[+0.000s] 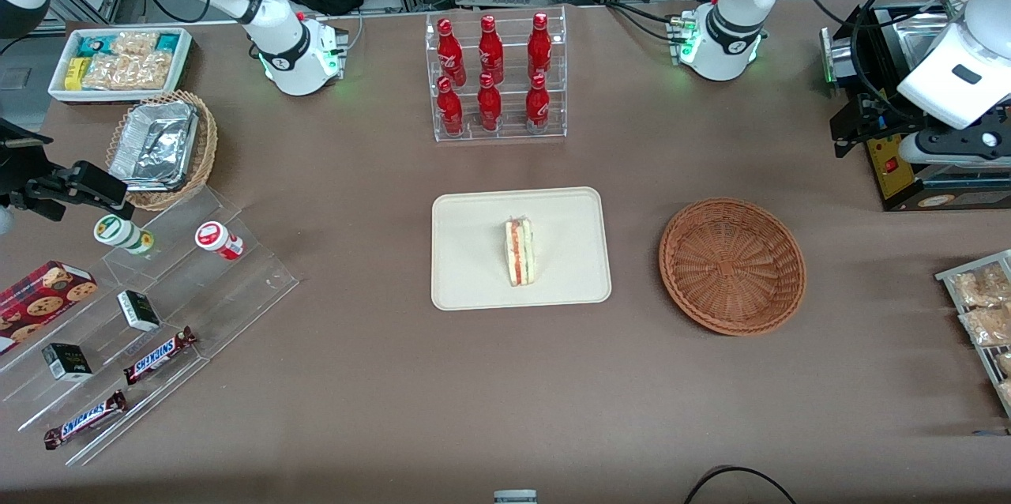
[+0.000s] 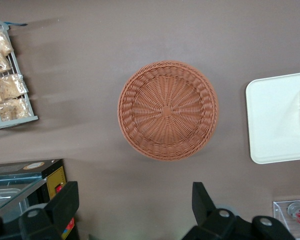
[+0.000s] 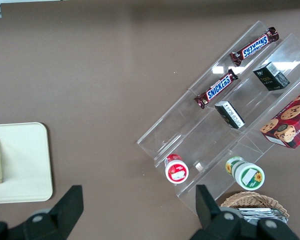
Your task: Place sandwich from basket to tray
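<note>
The counter [image 1: 379,409] ran past every edge of the front view, and the working arm at its end was cut off there, but its end effector [image 2: 135,212] showed clearly in that view, and from the left wrist camera only as two dark finger tips. The tray [image 1: 474,283] lay whole in the front view but was clipped in both wrist views. The basket [image 1: 732,265] sat apart from the tray, toward the working arm's end of the counter, nothing in it. The sandwich [image 1: 520,253] stood on edge near the tray's middle, only a sliver visible from the wrist. The end effector hung above the counter, near the basket and well apart from the sandwich. Its fingers [image 2: 65,202] were spread wide, gripping and touching nothing.
</note>
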Action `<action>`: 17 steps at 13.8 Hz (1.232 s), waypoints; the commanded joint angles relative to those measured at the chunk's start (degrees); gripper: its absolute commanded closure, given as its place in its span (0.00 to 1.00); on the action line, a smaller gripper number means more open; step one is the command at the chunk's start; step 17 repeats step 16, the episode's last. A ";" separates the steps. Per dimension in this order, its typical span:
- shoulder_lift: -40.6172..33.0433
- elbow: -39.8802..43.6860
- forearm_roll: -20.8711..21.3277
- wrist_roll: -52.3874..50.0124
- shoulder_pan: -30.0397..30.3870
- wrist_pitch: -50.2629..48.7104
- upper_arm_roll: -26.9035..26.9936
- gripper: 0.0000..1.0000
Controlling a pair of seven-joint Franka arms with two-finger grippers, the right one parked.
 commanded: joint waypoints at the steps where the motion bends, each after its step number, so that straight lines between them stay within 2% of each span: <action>1: 1.32 3.84 -1.44 -0.21 -1.14 -0.54 0.86 0.00; 5: 1.24 3.67 -1.70 -1.18 -1.14 -0.98 1.12 0.00; 8: 2.11 3.41 -1.88 -1.27 -3.15 -0.98 3.83 0.00; 11: 2.29 3.14 -4.16 -0.65 -2.98 -2.56 4.11 0.00; 13: 2.38 3.05 -3.90 -0.57 -3.07 -2.83 5.77 0.00; 17: 2.38 2.97 -3.46 -0.83 -3.07 -3.00 5.78 0.00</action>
